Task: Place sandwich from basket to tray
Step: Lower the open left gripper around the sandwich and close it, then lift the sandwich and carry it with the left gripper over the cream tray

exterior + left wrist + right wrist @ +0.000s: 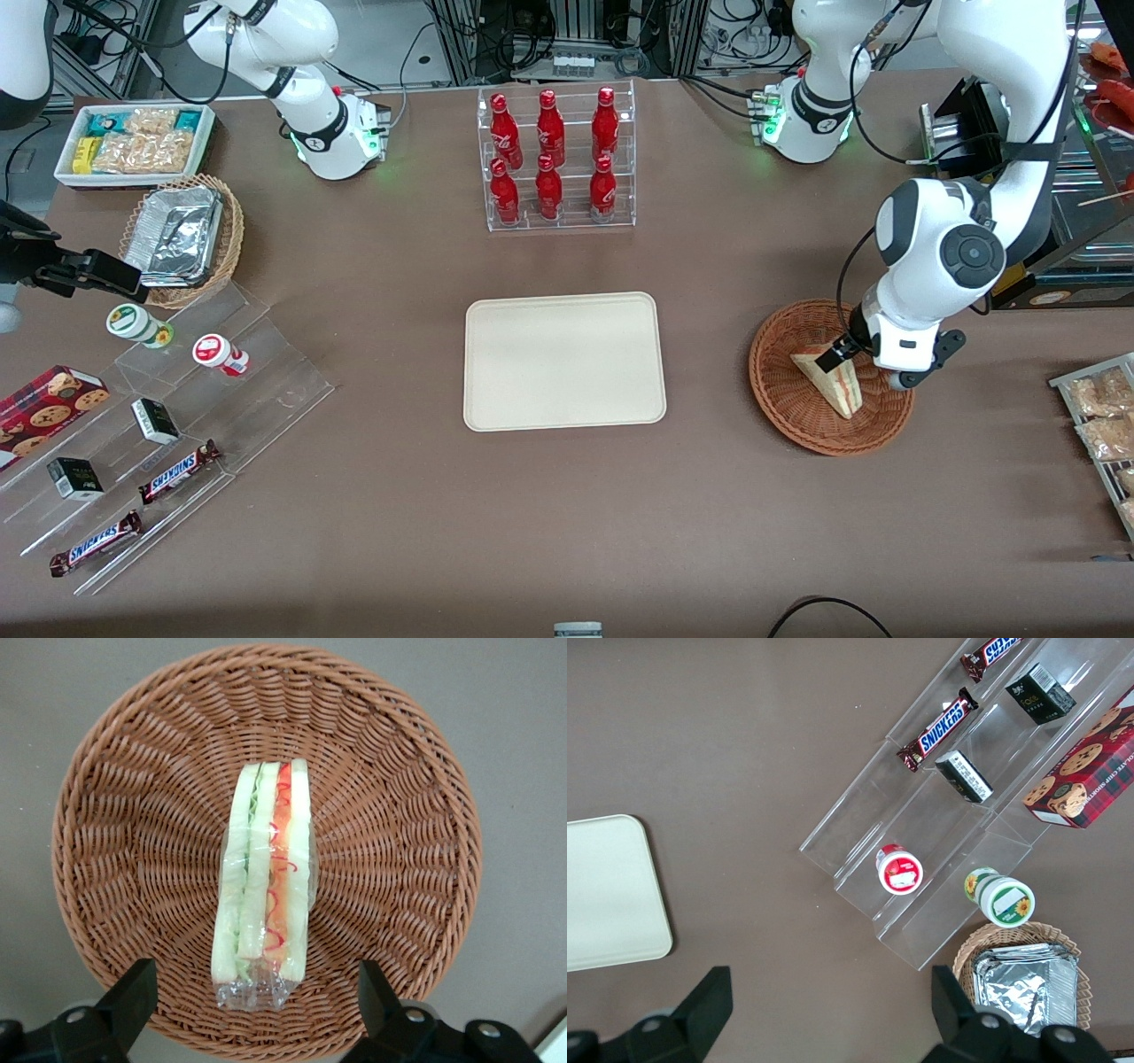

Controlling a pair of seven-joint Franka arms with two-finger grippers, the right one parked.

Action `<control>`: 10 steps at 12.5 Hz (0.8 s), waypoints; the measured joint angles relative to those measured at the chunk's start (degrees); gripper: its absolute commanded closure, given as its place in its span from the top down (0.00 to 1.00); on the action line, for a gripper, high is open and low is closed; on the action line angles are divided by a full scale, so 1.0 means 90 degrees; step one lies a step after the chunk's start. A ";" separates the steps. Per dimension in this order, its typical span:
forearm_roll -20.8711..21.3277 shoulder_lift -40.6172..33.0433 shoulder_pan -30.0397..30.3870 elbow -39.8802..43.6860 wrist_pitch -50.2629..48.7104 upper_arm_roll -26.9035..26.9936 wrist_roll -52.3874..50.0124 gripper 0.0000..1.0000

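Observation:
The sandwich (833,383) (264,877), a clear-wrapped wedge with red and green filling along its cut edge, lies in the middle of the reddish-brown wicker basket (784,390) (399,815). My left gripper (837,353) (257,1001) hangs open just above the basket, over the sandwich's end farther from the front camera. Its two dark fingers (133,997) stand wide apart on either side of the wrapper's crimped end and touch nothing. The cream tray (564,361) (607,895) lies flat at the table's middle, beside the basket, toward the parked arm's end, with nothing on it.
A clear rack of red bottles (554,159) stands farther from the front camera than the tray. Bagged snacks (1103,412) lie at the working arm's end. Toward the parked arm's end are a tan basket with a foil tray (182,239), a clear stepped shelf (177,425) and a white snack bin (137,142).

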 measured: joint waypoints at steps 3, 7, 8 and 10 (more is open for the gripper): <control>0.0184 0.0290 -0.0042 0.0056 0.0043 0.0004 -0.0005 1.00; 0.0340 0.0657 -0.0019 0.0105 0.0345 0.0046 -0.0005 0.57; 0.0355 0.0703 -0.0013 0.0111 0.0361 0.0052 -0.0005 0.07; 0.0361 0.0726 -0.0008 0.0113 0.0363 0.0054 -0.0005 0.00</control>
